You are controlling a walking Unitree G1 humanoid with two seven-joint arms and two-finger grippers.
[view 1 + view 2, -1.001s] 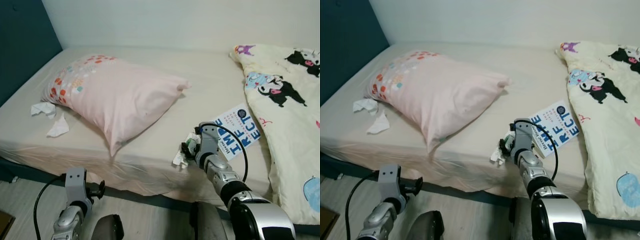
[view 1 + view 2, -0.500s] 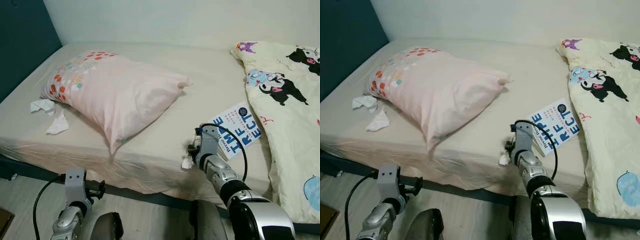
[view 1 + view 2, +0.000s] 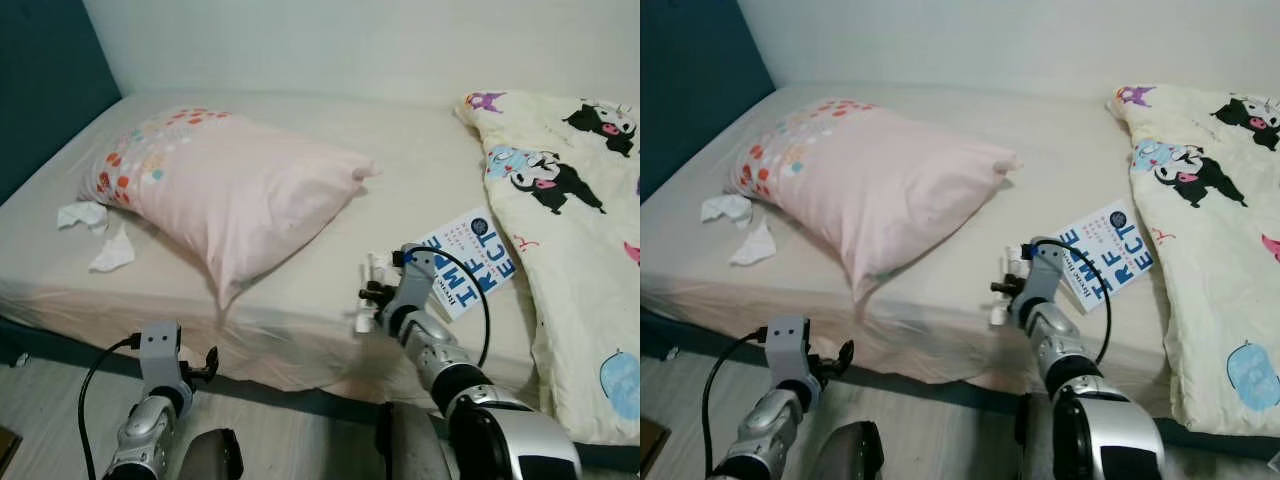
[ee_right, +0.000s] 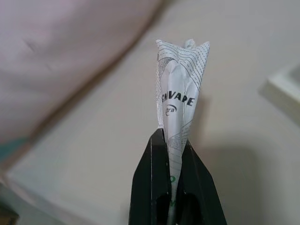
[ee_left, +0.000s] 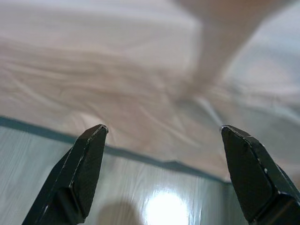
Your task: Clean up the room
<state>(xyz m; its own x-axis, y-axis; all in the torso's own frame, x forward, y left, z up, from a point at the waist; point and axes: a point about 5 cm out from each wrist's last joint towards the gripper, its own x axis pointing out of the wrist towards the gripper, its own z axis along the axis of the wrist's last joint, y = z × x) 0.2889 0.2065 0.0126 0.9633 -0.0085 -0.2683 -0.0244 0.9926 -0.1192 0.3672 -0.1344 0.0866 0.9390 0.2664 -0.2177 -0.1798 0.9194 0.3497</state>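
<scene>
Your right gripper [image 4: 174, 187] is pinching a crumpled printed wrapper [image 4: 180, 101] just above the bed [image 3: 300, 290], beside the pink pillow [image 3: 240, 190]. Your left gripper [image 5: 164, 173] is hanging with fingers apart below the bed's edge, over the floor [image 5: 140, 197].

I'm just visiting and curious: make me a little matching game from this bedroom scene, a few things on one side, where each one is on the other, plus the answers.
Things:
1. crumpled wrapper
2. book
3. pink pillow
4. white tissues

Places:
A. lying flat on the bed beside the cartoon blanket
B. pinched in the right gripper
C. by the bed's edge near the dark wall
D. middle of the mattress, dotted end toward the dark wall

Pairs: 1-B, 2-A, 3-D, 4-C
</scene>
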